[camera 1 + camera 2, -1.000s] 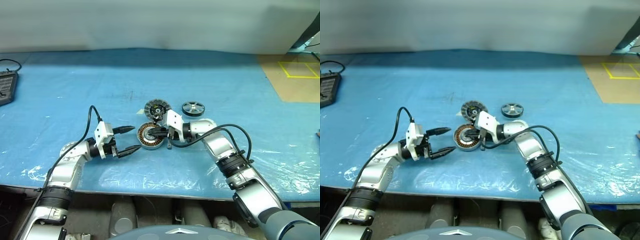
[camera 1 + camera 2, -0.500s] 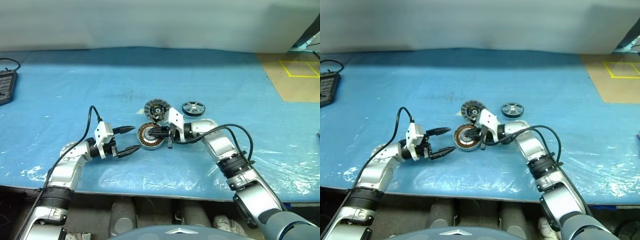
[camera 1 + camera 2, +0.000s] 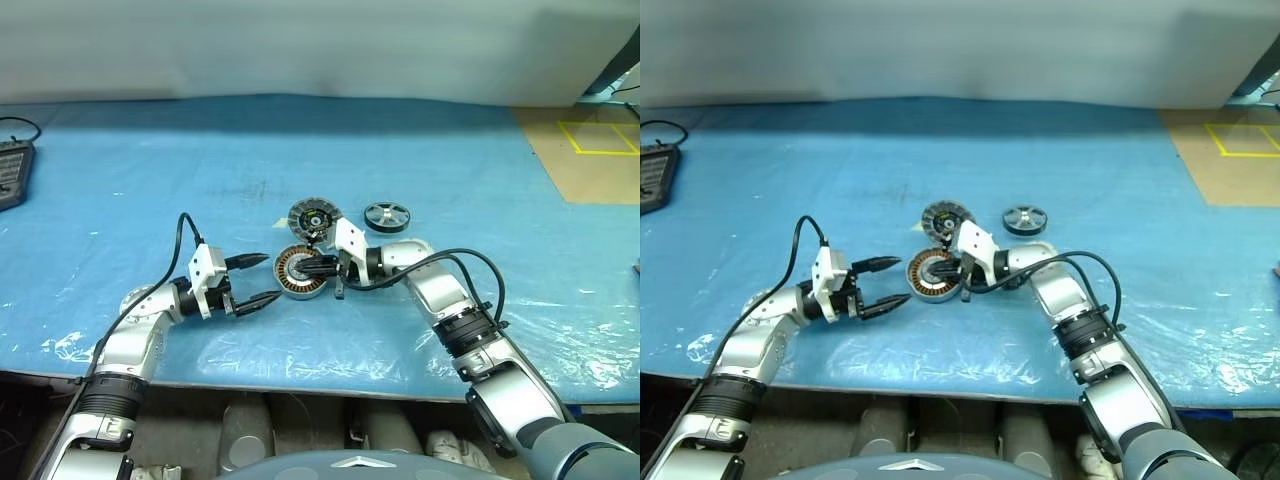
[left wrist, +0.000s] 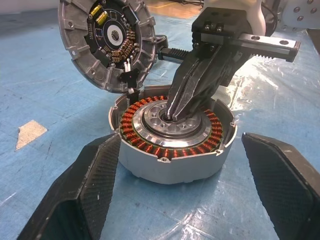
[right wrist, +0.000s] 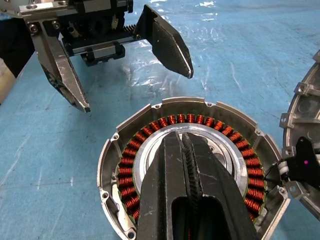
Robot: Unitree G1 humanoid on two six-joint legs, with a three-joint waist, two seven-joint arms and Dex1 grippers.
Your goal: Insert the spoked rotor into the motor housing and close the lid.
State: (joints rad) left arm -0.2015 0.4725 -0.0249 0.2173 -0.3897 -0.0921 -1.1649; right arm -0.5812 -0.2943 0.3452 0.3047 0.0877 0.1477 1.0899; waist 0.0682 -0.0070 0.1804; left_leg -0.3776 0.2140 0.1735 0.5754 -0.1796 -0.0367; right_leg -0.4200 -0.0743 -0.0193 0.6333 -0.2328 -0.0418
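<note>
Left eye view: the spoked dark-silver metal rotor lies just beyond the clenched, empty right gripper, whose tips rest in the round silver copper-wound motor housing; the left gripper gapes.

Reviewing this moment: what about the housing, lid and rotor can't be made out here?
- Motor housing centre hole: covered by the shut right gripper in the left wrist view, so how deep the fingertips go is hidden.
- Lid: its top is cut off by the edge of the left wrist view; how it joins the housing is unclear.
- Spoked rotor: too small in the head views to make out its fine details.
- Left gripper: open beside the housing.
</note>
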